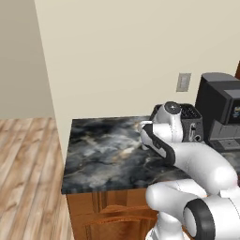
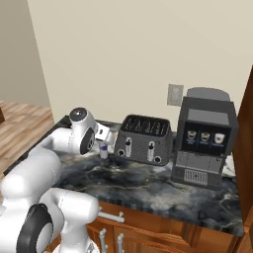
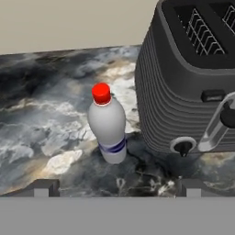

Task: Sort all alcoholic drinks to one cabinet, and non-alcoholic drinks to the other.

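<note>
Grey bottle (image 3: 108,126) with red cap upright at centre of hand view, on dark marbled surface (image 3: 41,105), just left of toaster (image 3: 193,87), jaws released, tips at bottom edge, coffee machine (image 2: 205,141) right, cabinet (image 2: 245,143) edge at far right of right base view

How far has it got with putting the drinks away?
Nothing looks put away yet. The bottle, white with a red cap, stands upright on the marble counter beside the toaster. The open gripper hovers just in front of it, its fingers on either side and apart from it, so a grab seems next. Carrying it to a cabinet is still left.
</note>
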Controlling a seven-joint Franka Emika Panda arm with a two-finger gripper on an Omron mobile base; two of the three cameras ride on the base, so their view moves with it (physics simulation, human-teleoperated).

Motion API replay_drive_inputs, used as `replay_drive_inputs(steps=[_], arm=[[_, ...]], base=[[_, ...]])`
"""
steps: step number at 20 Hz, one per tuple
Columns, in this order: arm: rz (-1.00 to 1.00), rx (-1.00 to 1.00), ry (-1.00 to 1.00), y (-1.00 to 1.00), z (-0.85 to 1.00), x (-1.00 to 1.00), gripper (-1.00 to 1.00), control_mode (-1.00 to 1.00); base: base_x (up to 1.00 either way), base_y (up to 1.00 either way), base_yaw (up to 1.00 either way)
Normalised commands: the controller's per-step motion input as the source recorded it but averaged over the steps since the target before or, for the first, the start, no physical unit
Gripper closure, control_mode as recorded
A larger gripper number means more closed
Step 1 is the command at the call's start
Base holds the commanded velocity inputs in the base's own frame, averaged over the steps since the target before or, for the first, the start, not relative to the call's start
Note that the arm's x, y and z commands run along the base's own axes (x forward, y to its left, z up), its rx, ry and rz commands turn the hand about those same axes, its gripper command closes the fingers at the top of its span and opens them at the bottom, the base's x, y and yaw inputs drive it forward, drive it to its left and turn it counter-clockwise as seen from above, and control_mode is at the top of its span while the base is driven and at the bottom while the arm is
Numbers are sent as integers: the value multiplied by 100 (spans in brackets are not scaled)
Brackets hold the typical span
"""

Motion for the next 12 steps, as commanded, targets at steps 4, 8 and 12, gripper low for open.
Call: replay_drive_inputs(steps=[4, 8, 12], arm=[[1, -3, 0, 4, -10, 23, -100, -100], [1, -2, 0, 1, -8, 22, -100, -100], [1, -2, 0, 0, -10, 19, -100, -100]], base=[[0, 0, 0], [0, 0, 0], [0, 0, 0]])
